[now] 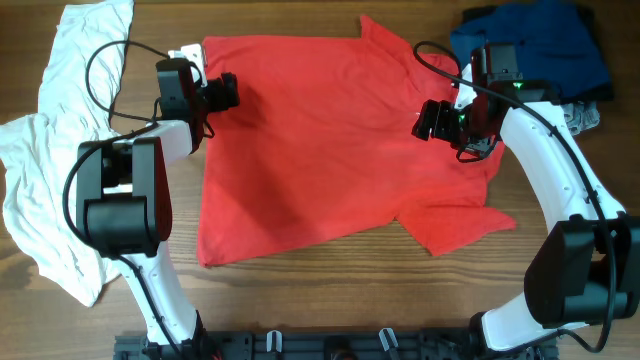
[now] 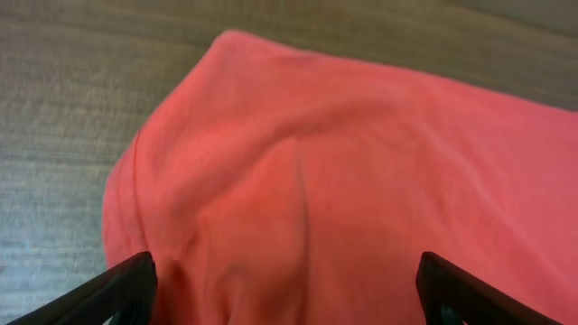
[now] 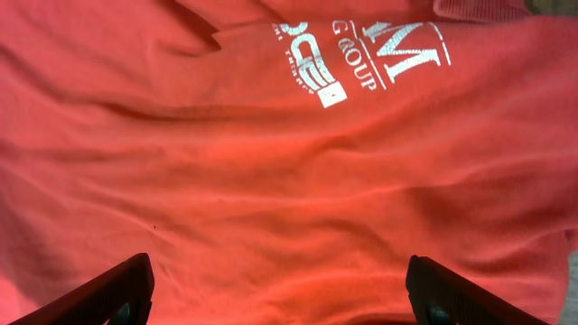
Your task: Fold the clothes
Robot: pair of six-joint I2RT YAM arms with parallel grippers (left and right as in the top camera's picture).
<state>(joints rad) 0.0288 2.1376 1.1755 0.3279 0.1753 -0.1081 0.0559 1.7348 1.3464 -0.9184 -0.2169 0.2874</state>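
Note:
The red T-shirt [image 1: 330, 150] lies spread flat across the middle of the wooden table. My left gripper [image 1: 228, 92] is open over the shirt's upper left part, near its left edge; the left wrist view shows red cloth [image 2: 343, 181] between the spread fingers. My right gripper [image 1: 432, 122] is open over the shirt's right side. In the right wrist view the shirt [image 3: 271, 181] fills the frame, with white lettering [image 3: 361, 54] at the top.
A large white shirt [image 1: 50, 150] lies crumpled along the table's left side. A dark blue garment [image 1: 530, 50] sits at the back right with a grey piece [image 1: 585, 118] beside it. Bare wooden table [image 1: 350, 290] shows in front of the red shirt.

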